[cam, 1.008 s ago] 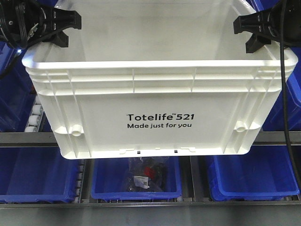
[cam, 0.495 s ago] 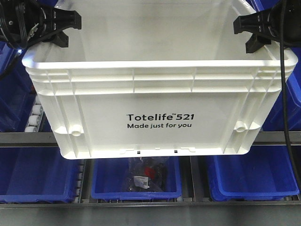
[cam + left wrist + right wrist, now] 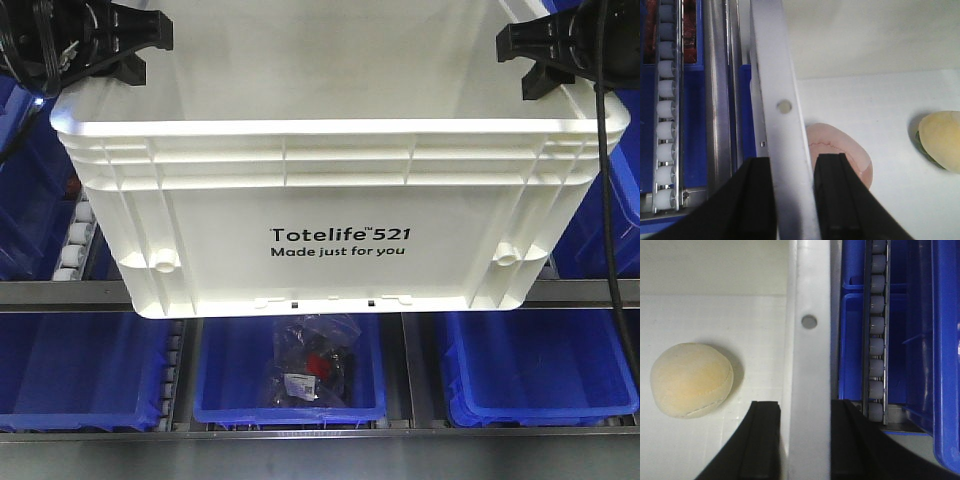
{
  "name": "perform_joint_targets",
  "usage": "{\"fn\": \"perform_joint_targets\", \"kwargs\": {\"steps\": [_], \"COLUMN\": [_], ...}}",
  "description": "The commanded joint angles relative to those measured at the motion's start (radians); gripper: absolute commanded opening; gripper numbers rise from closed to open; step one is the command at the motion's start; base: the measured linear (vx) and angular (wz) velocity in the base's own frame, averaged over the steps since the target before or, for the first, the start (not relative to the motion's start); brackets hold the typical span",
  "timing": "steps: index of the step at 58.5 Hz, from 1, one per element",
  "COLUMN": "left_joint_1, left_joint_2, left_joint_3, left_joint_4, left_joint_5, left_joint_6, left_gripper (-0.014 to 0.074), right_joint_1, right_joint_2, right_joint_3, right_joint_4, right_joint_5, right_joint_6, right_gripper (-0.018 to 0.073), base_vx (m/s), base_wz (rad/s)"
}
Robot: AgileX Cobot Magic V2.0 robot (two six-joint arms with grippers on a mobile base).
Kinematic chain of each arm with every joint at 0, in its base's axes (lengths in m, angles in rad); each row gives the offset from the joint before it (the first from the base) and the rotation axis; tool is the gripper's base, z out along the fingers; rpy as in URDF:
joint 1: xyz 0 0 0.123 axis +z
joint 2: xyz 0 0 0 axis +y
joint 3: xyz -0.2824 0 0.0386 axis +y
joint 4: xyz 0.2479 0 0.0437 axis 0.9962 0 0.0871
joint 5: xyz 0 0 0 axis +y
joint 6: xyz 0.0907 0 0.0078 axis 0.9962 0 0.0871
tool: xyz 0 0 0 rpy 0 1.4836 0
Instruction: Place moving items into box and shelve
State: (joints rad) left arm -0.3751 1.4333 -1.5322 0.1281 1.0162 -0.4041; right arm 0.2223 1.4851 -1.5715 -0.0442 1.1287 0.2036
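The box [image 3: 330, 200], a large white tote printed "Totelife 521", hangs in the air in front of the shelving. My left gripper [image 3: 135, 45] is shut on its left rim [image 3: 782, 125], one finger outside the wall and one inside. My right gripper [image 3: 535, 55] is shut on the right rim [image 3: 810, 355] in the same way. Both moving items lie on the box floor. The pinkish-brown seamed ball [image 3: 852, 150] sits right beside my left gripper's [image 3: 792, 160] inner finger. The pale yellow ball [image 3: 692, 380] lies left of my right gripper [image 3: 805, 407], also seen as the yellow ball [image 3: 942, 137].
Blue bins [image 3: 80, 370] fill the shelf row below the box; the middle bin [image 3: 220, 375] holds a clear bag of small parts [image 3: 315, 370]. A metal shelf rail [image 3: 60, 293] runs across behind the box. Roller tracks [image 3: 665, 130] [image 3: 875, 340] and blue bin walls [image 3: 945, 355] flank both sides.
The box has risen slightly with both grippers still clamped on its rims, and its lower edge now sits higher against the shelf rail.
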Motion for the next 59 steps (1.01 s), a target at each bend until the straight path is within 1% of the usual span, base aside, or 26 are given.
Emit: {"fn": "perform_joint_targets", "kwargs": {"steps": [1,8,15,21,30,38,50,54,59], "left_joint_1": [0.006,0.006,0.006,0.006,0.006,0.006,0.006,0.006,0.006], "left_joint_2": [-0.054,-0.054,-0.049,-0.039,-0.011,0.018,0.067,0.085,0.111], "left_joint_3": [-0.043,-0.043,-0.043,-0.043,-0.043,-0.043,-0.043,-0.043,-0.043], "left_joint_4": [0.063,0.071,0.141,0.192,0.194,0.203,0.32,0.342,0.347], "left_joint_5": [-0.126,-0.129,-0.136,-0.152,-0.2,-0.254,-0.294,-0.327,-0.374], "left_joint_6": [0.013,0.013,0.013,0.011,0.012,0.016,0.016,0.009,0.009], "left_gripper": [0.0,0.0,0.0,0.0,0.0,0.0,0.0,0.0,0.0], "right_joint_1": [-0.013,-0.013,-0.013,-0.013,-0.013,-0.013,-0.013,-0.013,-0.013], "right_joint_2": [-0.047,-0.047,-0.047,-0.047,-0.043,-0.017,0.031,0.042,0.059], "right_joint_3": [-0.035,-0.035,-0.034,-0.031,-0.031,-0.031,-0.031,-0.031,-0.031], "right_joint_4": [-0.085,-0.082,-0.085,-0.084,-0.088,-0.09,-0.09,-0.09,-0.113], "right_joint_5": [-0.094,-0.094,-0.111,-0.163,-0.225,-0.227,-0.307,-0.345,-0.38], "right_joint_6": [-0.014,-0.014,-0.014,-0.014,-0.009,-0.016,-0.033,-0.033,-0.033], "right_gripper": [-0.0001,-0.0001,-0.0001,-0.0001,-0.0001,-0.0001,-0.0001,-0.0001,-0.0001], "base_vx": [0.0,0.0,0.0,0.0,0.0,0.0,0.0,0.0,0.0], "base_wz": [0.0,0.0,0.0,0.0,0.0,0.0,0.0,0.0,0.0]}}
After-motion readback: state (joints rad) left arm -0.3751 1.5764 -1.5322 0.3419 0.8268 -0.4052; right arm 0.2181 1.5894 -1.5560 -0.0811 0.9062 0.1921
